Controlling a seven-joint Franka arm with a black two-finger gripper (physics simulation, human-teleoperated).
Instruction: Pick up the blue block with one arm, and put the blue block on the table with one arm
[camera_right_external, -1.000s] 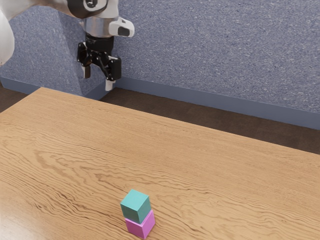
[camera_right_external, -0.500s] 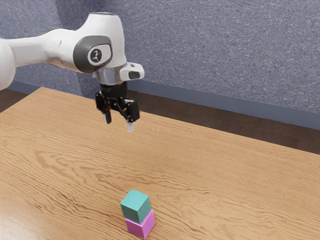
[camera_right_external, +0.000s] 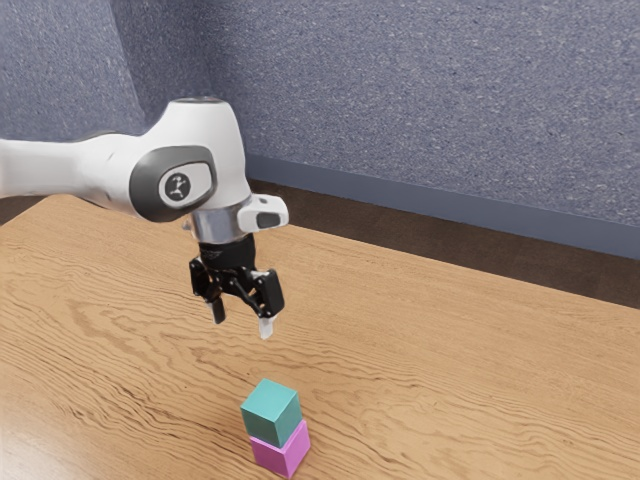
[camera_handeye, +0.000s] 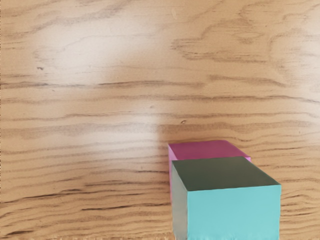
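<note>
The black gripper (camera_right_external: 241, 326) hangs open above the table (camera_right_external: 420, 350), its two fingertips apart with nothing between them. Below it in the exterior view, a teal-blue block (camera_right_external: 271, 412) rests on top of a magenta block (camera_right_external: 282, 452). A gap separates the fingertips from the upper block. In the wrist view the blue block (camera_handeye: 233, 212) partly covers the magenta block (camera_handeye: 207, 149) beneath it, and wood grain of the table (camera_handeye: 100, 125) surrounds both.
The table's far edge (camera_right_external: 420, 263) runs behind the arm, with dark floor (camera_right_external: 420, 232) and a speckled blue-grey wall (camera_right_external: 430, 100) beyond. The white arm reaches in from the exterior view's left.
My gripper has come in over the table and moved down closer to the stack, staying open. Both blocks have kept their places.
</note>
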